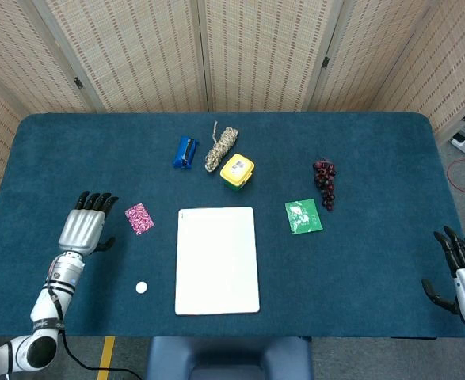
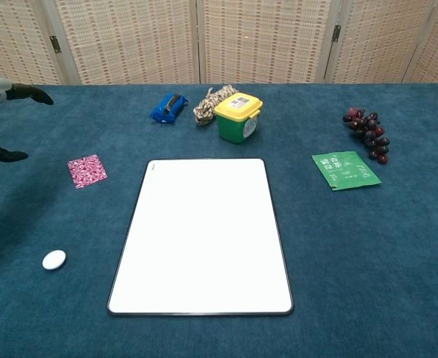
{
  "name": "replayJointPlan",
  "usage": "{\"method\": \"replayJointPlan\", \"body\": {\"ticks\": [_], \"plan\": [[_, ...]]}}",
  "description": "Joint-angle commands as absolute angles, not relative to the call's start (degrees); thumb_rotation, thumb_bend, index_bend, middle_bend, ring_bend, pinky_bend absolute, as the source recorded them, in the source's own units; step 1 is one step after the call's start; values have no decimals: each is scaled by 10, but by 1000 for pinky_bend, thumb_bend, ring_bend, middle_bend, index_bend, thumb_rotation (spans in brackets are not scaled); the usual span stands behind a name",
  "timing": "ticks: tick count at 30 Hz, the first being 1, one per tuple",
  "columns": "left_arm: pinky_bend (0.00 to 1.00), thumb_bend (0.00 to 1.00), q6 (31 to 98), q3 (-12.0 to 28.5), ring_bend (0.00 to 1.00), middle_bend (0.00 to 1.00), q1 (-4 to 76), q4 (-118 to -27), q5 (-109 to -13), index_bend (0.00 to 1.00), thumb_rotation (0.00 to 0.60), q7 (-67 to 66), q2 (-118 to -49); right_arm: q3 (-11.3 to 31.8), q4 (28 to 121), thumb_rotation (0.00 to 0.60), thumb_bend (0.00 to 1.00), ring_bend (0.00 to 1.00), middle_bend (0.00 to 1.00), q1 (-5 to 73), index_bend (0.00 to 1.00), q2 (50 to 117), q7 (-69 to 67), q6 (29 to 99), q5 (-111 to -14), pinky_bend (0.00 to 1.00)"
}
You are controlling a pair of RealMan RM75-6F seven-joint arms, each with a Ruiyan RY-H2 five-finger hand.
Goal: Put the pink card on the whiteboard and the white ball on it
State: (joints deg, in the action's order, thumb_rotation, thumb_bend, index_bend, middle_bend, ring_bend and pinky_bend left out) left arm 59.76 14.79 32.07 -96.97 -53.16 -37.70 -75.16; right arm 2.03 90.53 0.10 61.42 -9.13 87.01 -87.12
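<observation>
The pink patterned card (image 1: 139,218) (image 2: 87,171) lies flat on the blue cloth, left of the whiteboard (image 1: 217,260) (image 2: 202,235). A small white ball (image 1: 141,287) (image 2: 54,259) rests near the front edge, left of the whiteboard's near corner. My left hand (image 1: 85,227) (image 2: 2,112) hovers just left of the card, fingers spread and holding nothing. My right hand (image 1: 463,273) stays at the table's right front corner, open and empty; only the head view shows it.
Behind the whiteboard stand a yellow-lidded green tub (image 1: 237,171) (image 2: 238,116), a coil of rope (image 1: 221,146) and a blue object (image 1: 185,152). A green packet (image 1: 303,216) (image 2: 345,169) and dark grapes (image 1: 325,182) (image 2: 368,134) lie to the right.
</observation>
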Motion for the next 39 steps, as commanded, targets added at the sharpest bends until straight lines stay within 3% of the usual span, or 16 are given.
{"method": "replayJointPlan", "body": {"ticks": [1, 18, 39], "plan": [[0, 311, 565, 155, 92, 100, 367, -937, -460, 124, 600, -415, -784, 20, 903, 600, 365, 91, 42, 0, 1, 615, -93, 869, -869, 42], [0, 311, 519, 137, 75, 68, 490, -848, -248, 111, 600, -484, -841, 22, 889, 600, 365, 90, 42, -2, 1, 616, -108, 862, -857, 42], [0, 311, 521, 106, 66, 64, 545, -797, -123, 151, 600, -493, -868, 23, 879, 600, 365, 89, 42, -4, 1, 615, -120, 860, -854, 42]]}}
